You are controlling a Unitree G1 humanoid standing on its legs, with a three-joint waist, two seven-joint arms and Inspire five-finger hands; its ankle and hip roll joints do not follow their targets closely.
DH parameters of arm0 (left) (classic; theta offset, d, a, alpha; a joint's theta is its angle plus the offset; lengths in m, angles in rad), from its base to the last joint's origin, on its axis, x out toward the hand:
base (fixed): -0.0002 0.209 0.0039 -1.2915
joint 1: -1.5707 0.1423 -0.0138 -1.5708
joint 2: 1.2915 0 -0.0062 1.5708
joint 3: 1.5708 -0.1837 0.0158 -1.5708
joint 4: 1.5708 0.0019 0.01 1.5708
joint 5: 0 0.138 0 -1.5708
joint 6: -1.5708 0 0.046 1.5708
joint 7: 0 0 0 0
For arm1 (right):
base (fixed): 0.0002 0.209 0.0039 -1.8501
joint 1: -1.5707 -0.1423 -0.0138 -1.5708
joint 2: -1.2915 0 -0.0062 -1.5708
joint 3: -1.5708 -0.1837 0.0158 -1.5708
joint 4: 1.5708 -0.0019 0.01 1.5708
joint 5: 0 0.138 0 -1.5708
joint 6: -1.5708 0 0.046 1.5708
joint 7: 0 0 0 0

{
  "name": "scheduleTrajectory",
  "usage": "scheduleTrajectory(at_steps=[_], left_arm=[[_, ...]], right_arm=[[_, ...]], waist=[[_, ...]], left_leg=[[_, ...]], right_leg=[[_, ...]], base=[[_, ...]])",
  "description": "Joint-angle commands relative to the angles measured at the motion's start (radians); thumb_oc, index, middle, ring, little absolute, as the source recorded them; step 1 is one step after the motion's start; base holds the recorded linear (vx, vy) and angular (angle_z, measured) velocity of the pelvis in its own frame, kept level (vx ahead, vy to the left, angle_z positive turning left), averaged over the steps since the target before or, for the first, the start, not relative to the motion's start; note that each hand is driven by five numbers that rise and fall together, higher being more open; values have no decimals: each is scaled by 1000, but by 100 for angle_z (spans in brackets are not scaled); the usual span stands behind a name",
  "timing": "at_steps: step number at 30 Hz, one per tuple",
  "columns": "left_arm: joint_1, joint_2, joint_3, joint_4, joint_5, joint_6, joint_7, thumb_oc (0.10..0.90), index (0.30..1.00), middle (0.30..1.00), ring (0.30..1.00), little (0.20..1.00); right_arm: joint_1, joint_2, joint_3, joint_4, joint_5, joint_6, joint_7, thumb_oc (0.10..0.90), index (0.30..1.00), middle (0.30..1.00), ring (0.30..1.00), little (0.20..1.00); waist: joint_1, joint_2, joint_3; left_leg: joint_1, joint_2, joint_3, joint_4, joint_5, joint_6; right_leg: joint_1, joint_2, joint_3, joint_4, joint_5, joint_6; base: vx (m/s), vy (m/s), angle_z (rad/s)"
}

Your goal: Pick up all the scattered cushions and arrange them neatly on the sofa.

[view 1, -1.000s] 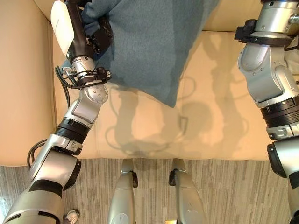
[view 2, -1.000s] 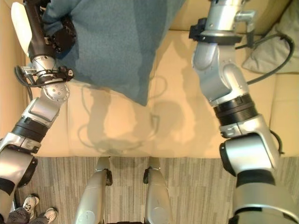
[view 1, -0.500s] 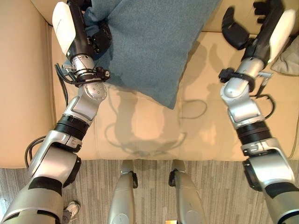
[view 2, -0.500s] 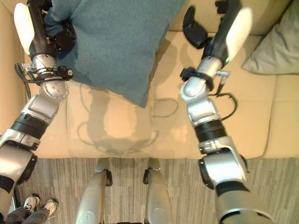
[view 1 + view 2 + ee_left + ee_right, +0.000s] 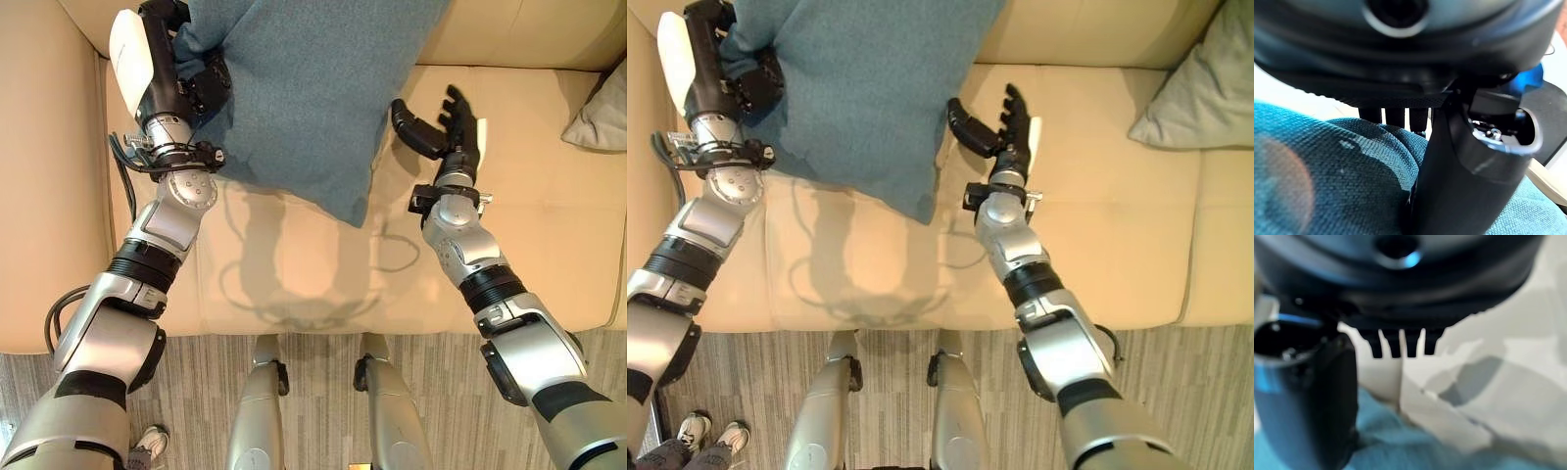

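Tan sofa (image 5: pixel 294 264): left hand (image 5: pixel 191 83) clenched on teal cushion (image 5: pixel 304 88), hung over seat. Right hand (image 5: pixel 1004 132) released beside it (should grip far edge next, likely).

The left robot hand (image 5: pixel 1459 161) pinches bunched teal cushion (image 5: pixel 1327 181) fabric between its thumb and fingers (image 5: pixel 1396 115).

I can't see the top of the teal cushion (image 5: pixel 304 88), cut off by the upper edge, the grey cushion (image 5: pixel 1190 93) runs off the right side, and the left hand (image 5: pixel 1449 161) seems sunk into blurred fabric, its fingertips hidden behind a fold.
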Motion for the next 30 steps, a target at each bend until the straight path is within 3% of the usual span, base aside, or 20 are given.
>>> scheduleTrajectory(at_steps=[1,7,14,15,17,24,30], left_arm=[[-83,-36,-59,4,26,-103,-44,400,300,300,300,300],[-74,-92,-42,34,-60,-131,-67,400,300,300,300,300],[-76,-128,-70,43,-77,-154,-105,400,300,300,300,300],[-79,-127,-74,43,-84,-155,-107,400,300,300,300,300],[-83,-124,-81,35,-88,-157,-121,400,300,300,300,300],[-87,-89,-109,-32,-49,-148,-133,400,300,300,300,300],[-87,-91,-102,-44,-36,-140,-108,400,300,300,300,300]], right_arm=[[-48,42,31,16,201,-135,154,800,900,900,900,900],[-77,97,14,11,321,-178,245,800,900,900,900,900],[-147,88,74,50,297,-170,288,800,900,900,900,900],[-157,87,77,59,286,-169,276,767,851,851,851,851],[-173,83,91,73,262,-153,267,400,300,300,300,300],[-201,49,140,98,102,-89,202,400,300,300,300,300],[-205,31,95,46,51,-115,122,400,300,300,300,300]], waist=[[13,2,-164],[25,8,-156],[40,17,-146],[42,19,-145],[45,23,-143],[50,24,-141],[45,18,-144]], left_leg=[[25,4,-12,19,-149,-62],[25,4,-13,21,-146,-67],[19,2,-16,24,-138,-71],[18,2,-15,24,-138,-71],[17,1,-15,25,-136,-72],[23,0,-18,23,-134,-72],[16,3,-19,14,-134,-72]], right_leg=[[15,-58,7,94,-184,69],[17,-58,4,100,-189,69],[18,-62,-6,110,-191,68],[18,-62,-6,109,-190,68],[19,-63,-8,108,-189,69],[27,-63,-15,108,-189,70],[19,-60,-19,104,-188,71]], base=[[8,-12,3],[1,-2,1],[-1,-1,0],[0,0,0],[0,0,0],[2,1,1],[-2,-9,2]])
